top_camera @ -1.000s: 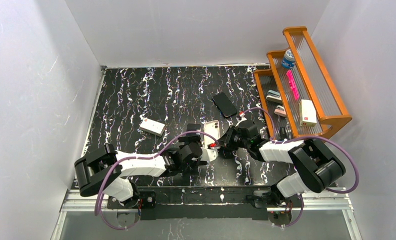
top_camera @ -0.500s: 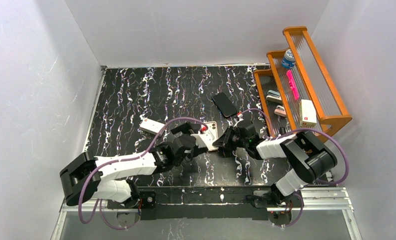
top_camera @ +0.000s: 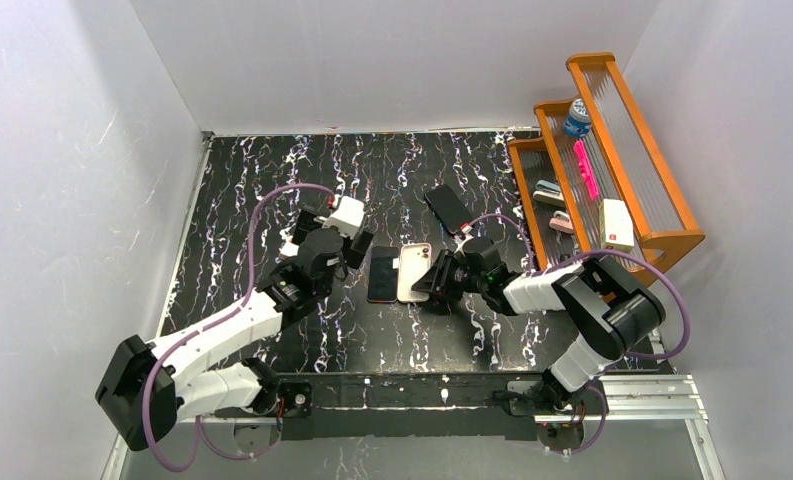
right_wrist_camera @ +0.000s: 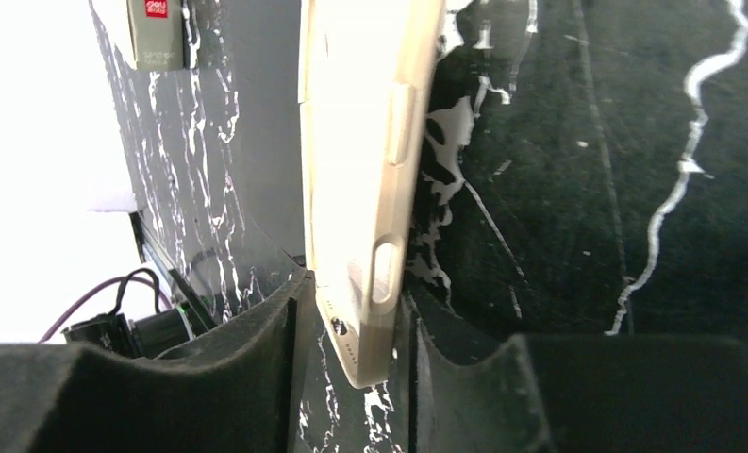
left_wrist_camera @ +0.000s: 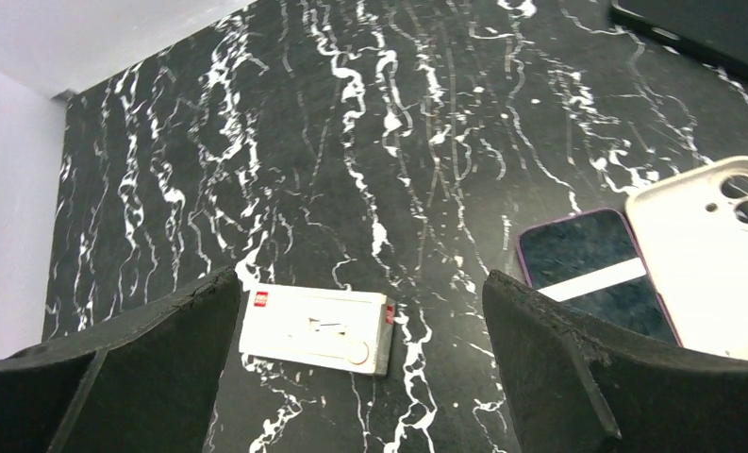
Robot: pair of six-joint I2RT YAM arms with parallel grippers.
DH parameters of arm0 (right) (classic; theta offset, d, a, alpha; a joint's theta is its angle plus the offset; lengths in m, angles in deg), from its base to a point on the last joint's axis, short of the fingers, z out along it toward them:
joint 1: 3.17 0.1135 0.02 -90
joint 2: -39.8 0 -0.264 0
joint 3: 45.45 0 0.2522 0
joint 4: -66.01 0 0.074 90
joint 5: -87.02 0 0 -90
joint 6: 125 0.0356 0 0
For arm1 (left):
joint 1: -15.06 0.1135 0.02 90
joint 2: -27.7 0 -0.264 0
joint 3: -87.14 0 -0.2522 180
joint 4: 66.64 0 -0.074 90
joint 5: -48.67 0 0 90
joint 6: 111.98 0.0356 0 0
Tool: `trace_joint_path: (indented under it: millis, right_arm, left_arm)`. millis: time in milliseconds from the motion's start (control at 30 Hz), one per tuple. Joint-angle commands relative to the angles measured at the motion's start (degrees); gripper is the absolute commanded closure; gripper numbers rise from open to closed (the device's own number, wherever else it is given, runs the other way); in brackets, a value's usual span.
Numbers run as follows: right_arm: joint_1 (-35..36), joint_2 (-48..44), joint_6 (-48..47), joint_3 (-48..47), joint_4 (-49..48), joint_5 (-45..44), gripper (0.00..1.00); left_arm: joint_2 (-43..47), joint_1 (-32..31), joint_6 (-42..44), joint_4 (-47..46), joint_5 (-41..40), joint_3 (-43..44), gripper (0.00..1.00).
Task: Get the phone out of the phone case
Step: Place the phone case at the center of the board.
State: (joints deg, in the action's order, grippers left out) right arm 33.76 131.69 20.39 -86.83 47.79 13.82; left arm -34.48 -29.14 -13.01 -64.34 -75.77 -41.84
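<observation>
On the black, white-veined table, between white walls, the phone case is being released at its 3 o'clock edge by the right gripper. The phone is laid screen-up just beside it at 9 o'clock. Farther out, the left gripper is held wide apart above a white box.

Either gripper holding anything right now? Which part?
Right gripper is releasing the case at its 3 o'clock edge. Left gripper is open and empty.
</observation>
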Motion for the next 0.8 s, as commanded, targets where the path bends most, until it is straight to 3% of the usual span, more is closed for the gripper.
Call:
trace_joint_path:
  millis: [0, 367, 567, 767]
  right_arm:
    - [0.76, -0.20, -3.07, -2.40, 6.30, -2.17, 0.52]
    - [1.81, -2.14, -13.29, -9.72, 27.38, -9.19, 0.02]
    - [2.23, -3.35, -16.28, -13.48, 35.57, -14.43, 0.01]
    - [2.56, -1.11, -17.33, -16.78, 35.35, -14.49, 0.01]
  left_arm:
    - [1.93, 2.63, -4.73, 1.54, -5.22, 2.18, 0.02]
    - [5.57, 6.36, -6.43, 1.38, -5.67, 1.77, 0.02]
    - [6.06, 6.75, -6.26, 1.27, -5.55, 1.67, 0.02]
    - [6.14, 7.09, -6.25, 1.23, -5.68, 1.68, 0.02]
